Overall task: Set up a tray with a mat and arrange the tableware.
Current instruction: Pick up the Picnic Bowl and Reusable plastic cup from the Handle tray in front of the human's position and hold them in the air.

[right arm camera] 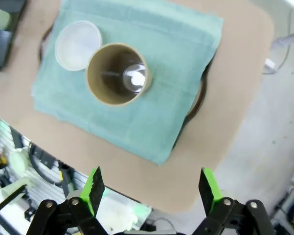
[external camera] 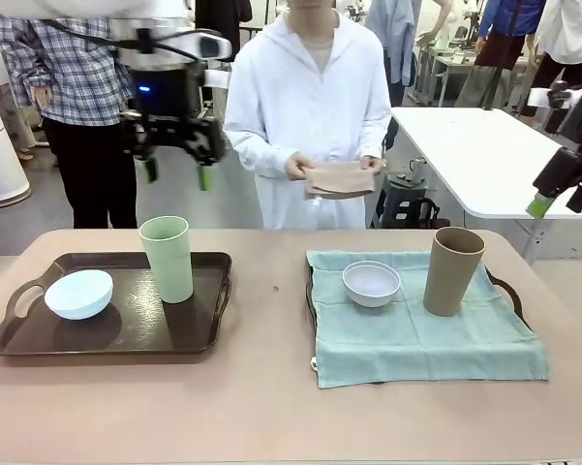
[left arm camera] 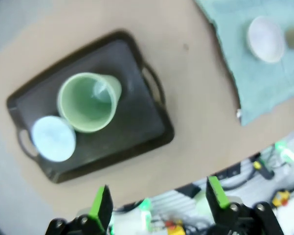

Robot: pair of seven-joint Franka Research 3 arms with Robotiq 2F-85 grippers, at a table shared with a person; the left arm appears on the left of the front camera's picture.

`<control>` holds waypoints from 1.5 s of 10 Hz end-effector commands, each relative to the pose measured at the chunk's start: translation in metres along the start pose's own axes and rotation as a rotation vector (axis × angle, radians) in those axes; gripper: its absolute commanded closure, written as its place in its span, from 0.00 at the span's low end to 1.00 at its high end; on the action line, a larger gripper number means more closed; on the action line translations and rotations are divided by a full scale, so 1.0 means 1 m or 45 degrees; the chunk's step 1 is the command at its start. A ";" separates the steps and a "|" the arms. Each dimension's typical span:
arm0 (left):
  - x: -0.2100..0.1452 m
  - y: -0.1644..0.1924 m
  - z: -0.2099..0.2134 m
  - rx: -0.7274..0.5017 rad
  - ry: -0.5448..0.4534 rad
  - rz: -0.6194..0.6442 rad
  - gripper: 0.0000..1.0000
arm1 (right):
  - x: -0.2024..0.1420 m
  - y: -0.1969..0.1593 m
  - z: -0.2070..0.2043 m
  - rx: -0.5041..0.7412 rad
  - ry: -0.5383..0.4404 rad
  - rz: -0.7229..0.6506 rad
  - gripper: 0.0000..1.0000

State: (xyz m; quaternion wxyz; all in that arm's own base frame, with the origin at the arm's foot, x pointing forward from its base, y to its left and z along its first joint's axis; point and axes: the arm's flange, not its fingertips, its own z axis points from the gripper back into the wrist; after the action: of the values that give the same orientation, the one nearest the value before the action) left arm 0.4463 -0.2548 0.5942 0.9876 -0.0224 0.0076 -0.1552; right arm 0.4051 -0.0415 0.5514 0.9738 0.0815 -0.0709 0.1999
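The white bowl [external camera: 371, 283] and brown tumbler [external camera: 452, 271] stand on the mat [external camera: 416, 339], apart from each other. Left of the mat, a dark tray [external camera: 199, 329] holds the green tumbler [external camera: 167, 257] and blue bowl [external camera: 78, 294]. Beyond the mat, a person holds a folded cloth [external camera: 339, 179]. The left gripper [external camera: 178, 174] hangs high to the mat's left and the right gripper [right arm camera: 149, 188] high off its right side, both spread and empty.

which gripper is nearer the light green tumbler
Left. The left gripper hangs open in the air roughly over the light green tumbler on the dark tray. The right gripper, also open, is raised at the table's right end, beyond the tan tumbler.
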 end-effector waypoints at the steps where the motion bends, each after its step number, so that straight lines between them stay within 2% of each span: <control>1: -0.030 0.053 -0.002 -0.142 0.021 0.027 0.00 | -0.042 -0.027 0.008 0.233 -0.101 -0.024 0.00; 2: -0.040 0.082 -0.003 -0.286 -0.017 0.089 0.00 | -0.062 -0.051 0.010 0.332 -0.174 -0.082 0.00; 5: -0.073 0.135 -0.022 -0.658 -0.115 0.193 0.00 | -0.101 -0.102 0.007 0.594 -0.365 -0.178 0.00; 9: -0.131 0.191 -0.039 -0.979 -0.349 0.376 0.00 | -0.128 -0.145 -0.006 0.830 -0.594 -0.153 0.00; 11: -0.159 0.215 -0.041 -1.057 -0.424 0.486 0.00 | -0.137 -0.157 -0.014 0.849 -0.594 -0.202 0.00; 12: -0.153 0.209 -0.044 -0.910 -0.442 0.515 0.00 | -0.132 -0.154 -0.018 0.717 -0.511 -0.233 0.00; 13: -0.143 0.214 -0.035 -1.027 -0.347 0.469 0.00 | -0.137 -0.148 -0.014 0.823 -0.603 -0.204 0.00; 15: -0.143 0.214 -0.035 -1.027 -0.347 0.469 0.00 | -0.137 -0.148 -0.014 0.823 -0.603 -0.204 0.00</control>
State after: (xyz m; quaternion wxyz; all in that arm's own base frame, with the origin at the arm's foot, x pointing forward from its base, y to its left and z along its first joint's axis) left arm 0.3686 -0.0064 0.5477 0.9050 -0.4173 -0.0651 0.0501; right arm 0.3428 -0.2268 0.4916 0.8750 0.4242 -0.2088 0.1039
